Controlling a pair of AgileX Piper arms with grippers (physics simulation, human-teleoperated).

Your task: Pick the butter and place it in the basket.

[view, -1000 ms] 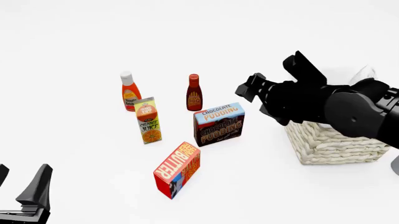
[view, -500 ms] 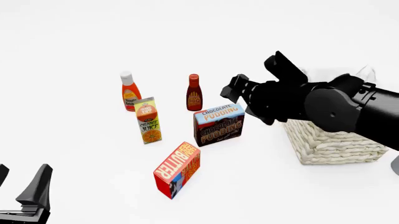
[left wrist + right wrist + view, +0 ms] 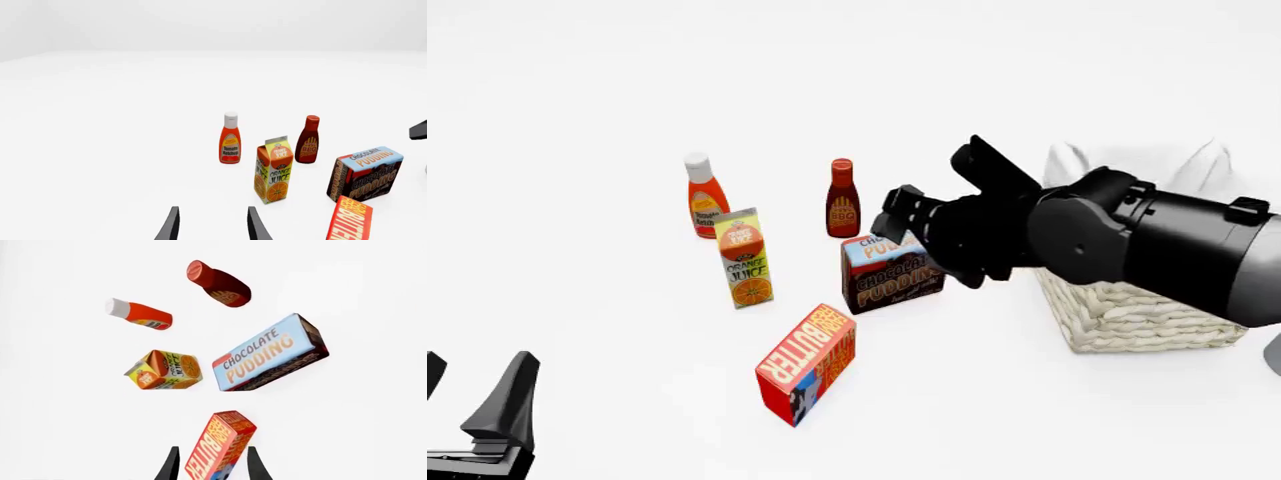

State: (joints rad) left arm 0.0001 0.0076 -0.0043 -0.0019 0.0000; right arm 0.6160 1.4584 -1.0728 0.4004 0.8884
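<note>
The butter (image 3: 807, 365) is a red carton with white lettering. It lies on the table in front of the other cartons, and nothing grips it. It also shows in the right wrist view (image 3: 223, 450), far below and between the open fingers, and at the edge of the left wrist view (image 3: 350, 220). My right gripper (image 3: 928, 195) is open and empty, high above the chocolate pudding box (image 3: 894, 275). The wicker basket (image 3: 1134, 305) stands at the right, partly hidden by the right arm. My left gripper (image 3: 474, 390) is open and empty at the near left corner.
An orange juice carton (image 3: 746, 258), a ketchup bottle (image 3: 705, 197) and a BBQ sauce bottle (image 3: 842, 200) stand behind the butter. The pudding box stands between the butter and the basket. White cloth lining (image 3: 1208, 165) sticks up from the basket's rim.
My right arm has swung left from over the basket and now covers the top of the pudding box. The left arm and all the objects have stayed put.
</note>
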